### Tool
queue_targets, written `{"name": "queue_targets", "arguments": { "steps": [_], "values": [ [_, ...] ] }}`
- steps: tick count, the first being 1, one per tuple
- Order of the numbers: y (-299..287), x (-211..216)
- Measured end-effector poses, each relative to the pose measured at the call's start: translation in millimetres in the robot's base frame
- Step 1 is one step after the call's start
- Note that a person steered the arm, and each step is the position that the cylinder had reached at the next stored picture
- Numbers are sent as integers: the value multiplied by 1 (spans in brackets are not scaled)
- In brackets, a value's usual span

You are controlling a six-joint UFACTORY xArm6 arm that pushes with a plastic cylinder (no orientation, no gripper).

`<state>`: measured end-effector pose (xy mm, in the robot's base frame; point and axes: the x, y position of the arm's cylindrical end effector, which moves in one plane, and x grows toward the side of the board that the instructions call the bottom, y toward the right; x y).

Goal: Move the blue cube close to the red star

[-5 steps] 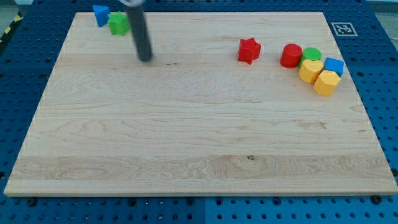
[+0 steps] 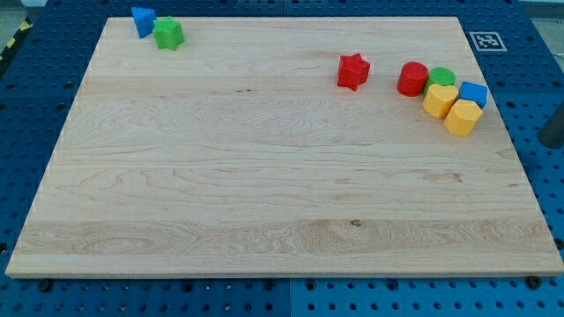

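The blue cube (image 2: 473,93) sits near the board's right edge, at the right end of a tight cluster. The red star (image 2: 352,71) stands alone to the left of that cluster, in the upper middle of the board. A dark piece of my rod shows at the view's right edge, off the board; my tip (image 2: 552,143) is to the right of and a little below the blue cube, apart from it and touching no block.
The cluster beside the blue cube holds a red cylinder (image 2: 411,78), a green block (image 2: 441,77) and two yellow blocks (image 2: 440,100) (image 2: 463,116). A blue block (image 2: 143,20) and a green block (image 2: 167,33) sit at the top left corner.
The rod has left its place beside the green block at the top left and now shows at the view's right edge, off the board. No block has moved.
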<state>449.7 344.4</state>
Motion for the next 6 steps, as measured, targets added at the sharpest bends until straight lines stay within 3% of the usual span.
{"name": "queue_targets", "arguments": {
  "steps": [2, 6],
  "values": [
    [-37, -46],
    [-136, -74]
  ]
}}
